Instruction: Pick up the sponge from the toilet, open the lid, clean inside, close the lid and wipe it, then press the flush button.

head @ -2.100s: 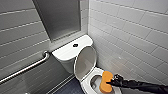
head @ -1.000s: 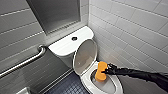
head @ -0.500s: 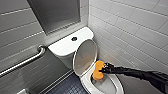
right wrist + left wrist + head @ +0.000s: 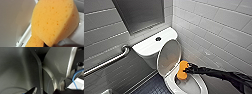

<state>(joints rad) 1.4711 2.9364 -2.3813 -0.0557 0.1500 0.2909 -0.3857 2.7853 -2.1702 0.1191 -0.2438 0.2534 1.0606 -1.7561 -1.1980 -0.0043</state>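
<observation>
**A:** Head view first. Where is your sponge?

**B:** You have the sponge (image 4: 182,70) in the right gripper (image 4: 187,69). Its fingers (image 4: 190,67) pinch the sponge from its 3 o'clock side. It hangs at the back of the bowl of the toilet (image 4: 203,87). I cannot tell whether it touches the rim or sits just clear of it. Your right arm (image 4: 224,74) comes in from 4 o'clock.

**A:** And the lid?

**B:** The lid (image 4: 168,58) is up, leaning back toward the tank (image 4: 146,47), with the sponge at its 5 o'clock. The flush button (image 4: 158,38) sits on the tank top, at 11 o'clock from the lid. A grab bar (image 4: 107,63) runs along the wall at 9 o'clock from the tank.

**A:** Left wrist view?

**B:** You see a pale curved edge (image 4: 53,81) beside a grey panel, and a blue cable (image 4: 75,78) close to the camera. I cannot tell whether your left gripper (image 4: 46,91) is spread or pressed together.

**A:** Right wrist view?

**B:** The sponge (image 4: 53,22) sits right in front of the camera, orange and pitted with pores. White ceramic (image 4: 12,18) lies just behind it.
</observation>
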